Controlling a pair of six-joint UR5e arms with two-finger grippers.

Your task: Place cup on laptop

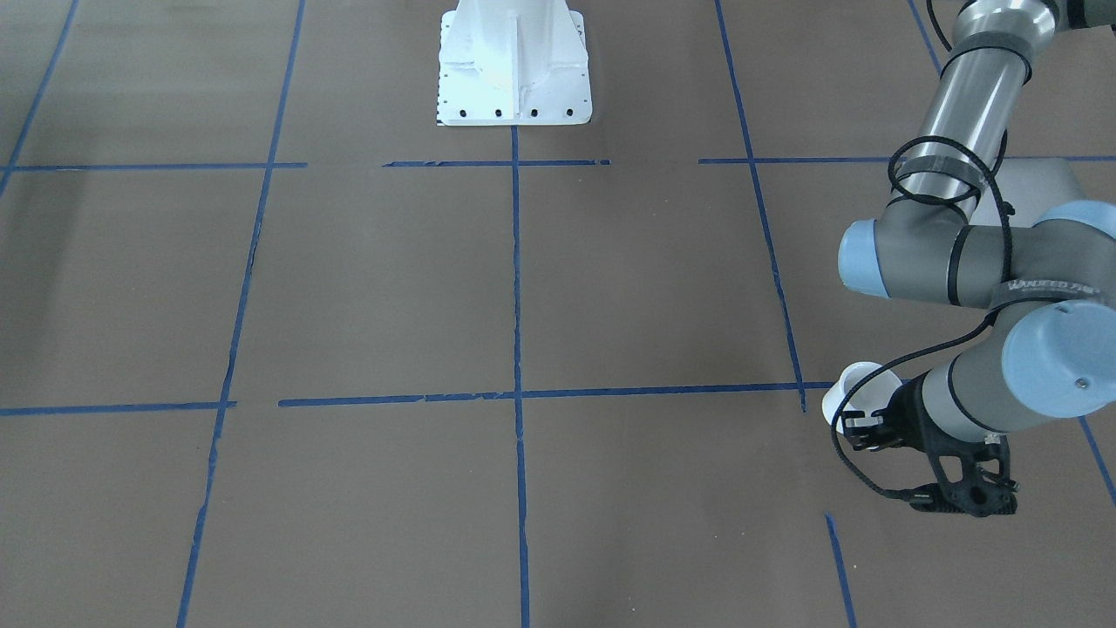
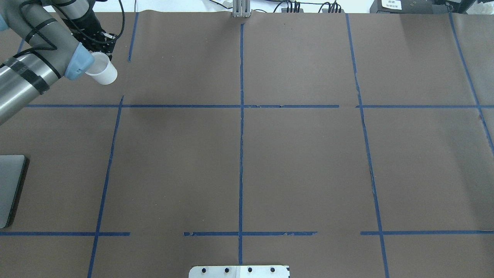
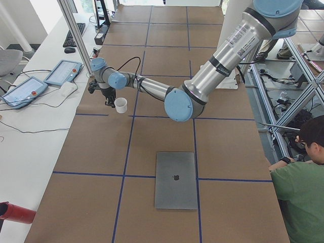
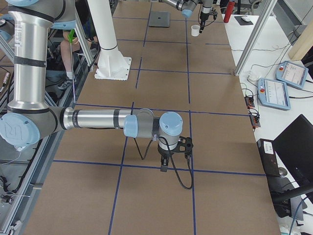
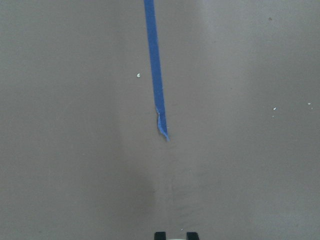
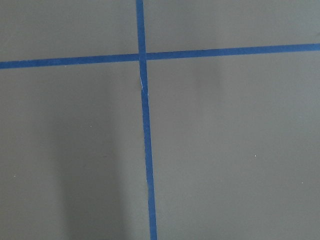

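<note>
The small white cup [image 2: 103, 71] hangs at my left gripper [image 2: 101, 46] at the table's far left corner. It also shows in the front view [image 1: 859, 388] and the left side view [image 3: 120, 105]. The left wrist view shows two black fingertips [image 5: 160, 235] close together with a white sliver between them, so the gripper is shut on the cup. The silver-grey laptop [image 3: 176, 179] lies flat and closed, well back from the cup toward the robot's side, partly cut off in the overhead view [image 2: 9, 189]. My right gripper [image 4: 164, 166] hovers low over the table; I cannot tell whether it is open or shut.
The white pedestal base [image 1: 514, 78] stands at the robot's middle edge. Blue tape lines [image 2: 241, 127] grid the brown table. Teach pendants [image 3: 61, 71] lie on the side bench beyond the cup. An operator [image 3: 298, 192] sits near the laptop's end.
</note>
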